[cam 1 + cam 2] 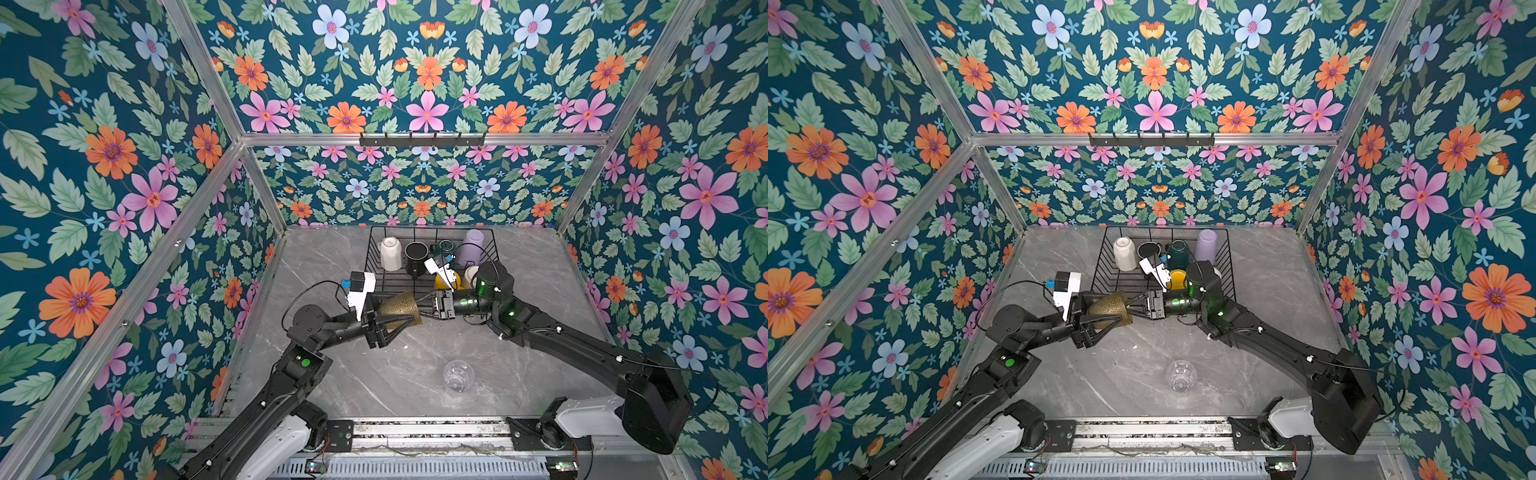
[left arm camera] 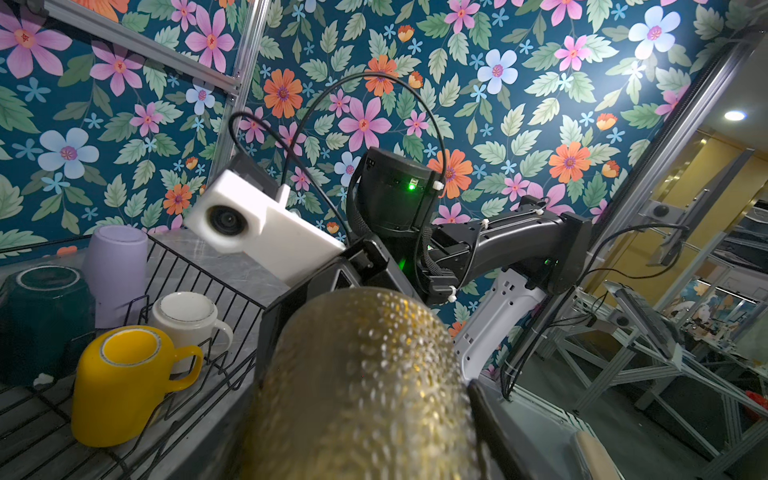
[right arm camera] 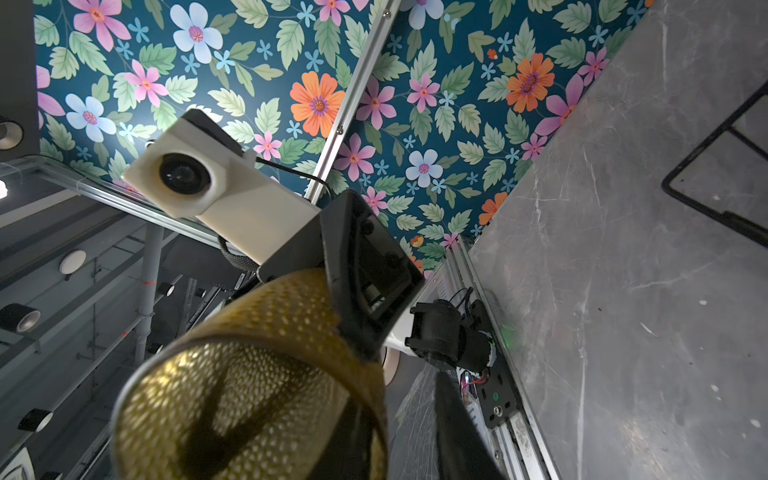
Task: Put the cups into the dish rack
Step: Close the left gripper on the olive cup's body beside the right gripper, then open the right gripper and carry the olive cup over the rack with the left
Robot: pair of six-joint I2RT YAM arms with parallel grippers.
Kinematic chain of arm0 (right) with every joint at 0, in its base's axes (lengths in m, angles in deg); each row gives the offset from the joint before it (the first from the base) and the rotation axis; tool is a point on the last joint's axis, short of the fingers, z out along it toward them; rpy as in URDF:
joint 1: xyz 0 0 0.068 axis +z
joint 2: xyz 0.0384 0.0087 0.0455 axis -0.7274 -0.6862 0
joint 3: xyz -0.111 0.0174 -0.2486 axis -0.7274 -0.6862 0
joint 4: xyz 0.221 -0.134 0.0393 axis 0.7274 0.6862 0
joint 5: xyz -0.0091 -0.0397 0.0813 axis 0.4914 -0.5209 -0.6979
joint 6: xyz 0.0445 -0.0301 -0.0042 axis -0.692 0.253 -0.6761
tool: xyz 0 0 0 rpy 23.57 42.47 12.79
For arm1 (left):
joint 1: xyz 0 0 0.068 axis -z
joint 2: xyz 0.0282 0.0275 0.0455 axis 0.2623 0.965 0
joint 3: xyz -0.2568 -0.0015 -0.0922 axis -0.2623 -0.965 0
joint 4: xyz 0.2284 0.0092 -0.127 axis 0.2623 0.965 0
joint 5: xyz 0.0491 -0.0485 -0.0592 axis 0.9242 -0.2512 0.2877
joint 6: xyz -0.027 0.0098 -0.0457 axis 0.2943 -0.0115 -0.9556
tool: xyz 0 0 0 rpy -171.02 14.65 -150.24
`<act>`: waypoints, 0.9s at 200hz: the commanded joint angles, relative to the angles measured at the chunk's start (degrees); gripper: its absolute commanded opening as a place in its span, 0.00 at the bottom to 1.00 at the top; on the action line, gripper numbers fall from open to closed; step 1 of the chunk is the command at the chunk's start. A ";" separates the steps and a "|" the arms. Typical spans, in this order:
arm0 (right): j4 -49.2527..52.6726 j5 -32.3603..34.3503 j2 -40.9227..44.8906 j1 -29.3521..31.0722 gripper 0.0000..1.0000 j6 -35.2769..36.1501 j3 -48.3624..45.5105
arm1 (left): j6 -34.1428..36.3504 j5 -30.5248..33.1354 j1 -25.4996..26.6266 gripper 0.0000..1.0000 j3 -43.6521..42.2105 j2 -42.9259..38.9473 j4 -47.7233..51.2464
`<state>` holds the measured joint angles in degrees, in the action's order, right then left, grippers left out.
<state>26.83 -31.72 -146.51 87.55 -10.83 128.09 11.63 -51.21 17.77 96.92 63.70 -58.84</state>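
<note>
While upside down, yellow mug [image 2: 120,386] (beside cream mug [image 2: 187,320]) inside dish rack [image 2: 237,316]

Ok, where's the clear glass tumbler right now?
In both top views the clear glass tumbler sits on the marble table, centre front, between the two arms, nearer the camera than the olive-brown tumbler in the left end effector.

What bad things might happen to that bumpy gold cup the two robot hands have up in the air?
1. The olive-brown tumbler hangs above the table between the left gripper and the right gripper; if neither grips firmly, it may drop.
2. The dish rack looks crowded around the yellow mug, so setting it in might knock a cup.
3. The clear glass tumbler sits nearby; an arm might bump it.
</note>
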 commanded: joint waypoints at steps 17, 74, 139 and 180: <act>9.27 8.26 5.56 -1.00 0.59 7.24 -0.57 | 0.98 0.22 -0.10 0.00 0.62 -0.98 -0.33; 19.00 20.31 17.06 -7.52 0.91 11.36 -5.93 | 1.04 0.83 -0.10 0.00 0.53 -1.87 0.44; 24.22 23.96 20.19 -8.10 0.97 13.82 -6.26 | 2.48 3.43 -0.10 0.00 2.76 -0.73 5.46; 26.25 26.04 20.77 -8.11 0.98 14.65 -6.04 | 10.85 16.99 -0.10 0.00 13.99 2.45 30.41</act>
<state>51.97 -7.44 -126.03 79.38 2.37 121.78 16.55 -43.60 17.77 105.51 64.16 -43.80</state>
